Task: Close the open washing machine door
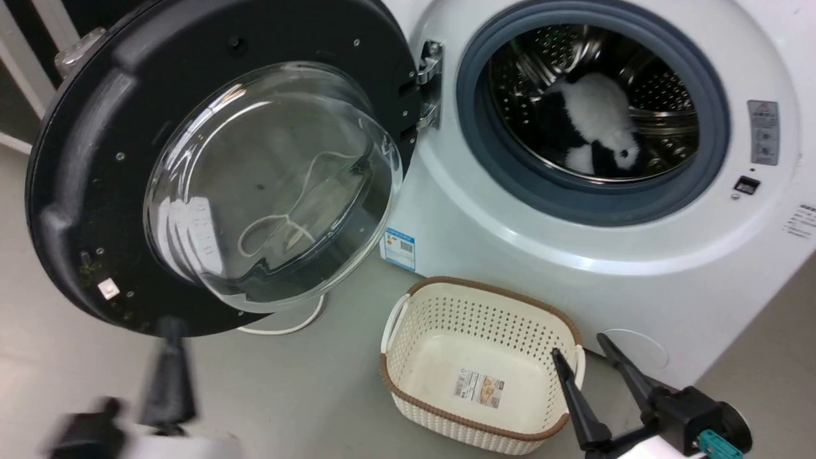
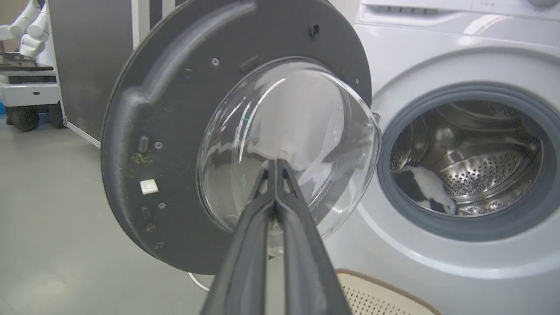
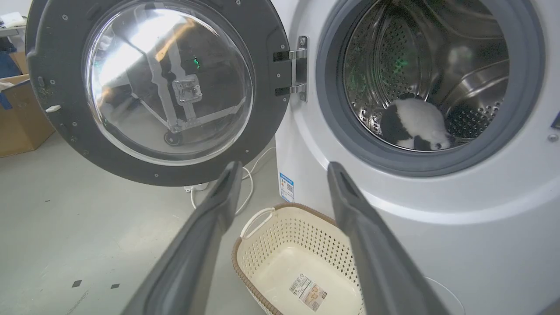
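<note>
Large round black-rimmed glass door (image 1: pixel 95 191) swung wide across the left, bare grey floor (image 1: pixel 287 395) free beneath it, thin white cable (image 1: pixel 280 331) lying there, cream perforated plastic basket (image 1: pixel 484 319) just before the big white washing machine (image 1: pixel 484 210), steel drum mouth (image 1: pixel 663 89) unblocked.

a lab: another white robot (image 2: pixel 30 89), cardboard box (image 3: pixel 19 116).

Door (image 1: pixel 268 185): matt blk plastic rim, clear glossy glass window. Drum (image 1: pixel 663 89): shiny perforated steel. Basket (image 1: pixel 440 325): matt perforated plastic.
</note>
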You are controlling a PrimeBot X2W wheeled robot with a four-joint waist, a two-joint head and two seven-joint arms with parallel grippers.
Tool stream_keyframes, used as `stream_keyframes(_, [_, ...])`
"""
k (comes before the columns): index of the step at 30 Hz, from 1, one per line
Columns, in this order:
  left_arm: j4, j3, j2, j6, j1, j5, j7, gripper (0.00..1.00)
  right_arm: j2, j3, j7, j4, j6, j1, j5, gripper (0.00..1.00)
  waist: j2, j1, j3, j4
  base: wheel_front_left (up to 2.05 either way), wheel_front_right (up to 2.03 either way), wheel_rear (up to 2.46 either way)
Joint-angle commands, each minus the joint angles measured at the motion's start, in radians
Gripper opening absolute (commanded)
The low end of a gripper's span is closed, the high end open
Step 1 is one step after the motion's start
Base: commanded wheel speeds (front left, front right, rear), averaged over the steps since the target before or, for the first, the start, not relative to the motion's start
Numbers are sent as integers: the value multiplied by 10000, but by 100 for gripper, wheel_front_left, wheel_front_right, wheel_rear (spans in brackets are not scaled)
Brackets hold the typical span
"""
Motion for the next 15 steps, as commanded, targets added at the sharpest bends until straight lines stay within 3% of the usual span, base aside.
stream_keyframes(1, [-183,389,-7,-73,-305,-1139,-110,0,27,-58,-134,-95,7,163,68,100,0,0,145,115,0,0,0])
stream_keyframes(6, [-438,1702,12,-329,-1390,-2906,-215,0,-96,-53,-238,-256,7,279,-47,100,0,0,647,34,0,0,0])
stream_keyframes(8, [-419,2329,289,-299,-2017,-3449,-239,0,-225,-72,-279,-313,7,261,-36,100,0,0,853,-35,0,0,0])
stream_keyframes(12, [70,3669,1405,7,-3588,-4646,260,0,-521,-59,-363,-414,7,143,53,100,0,0,1301,-233,0,0,0])
stream_keyframes(15, [1042,4406,2359,364,-4756,-5672,1279,0,-714,-24,-425,-467,7,20,163,100,0,0,1594,-379,0,0,0])
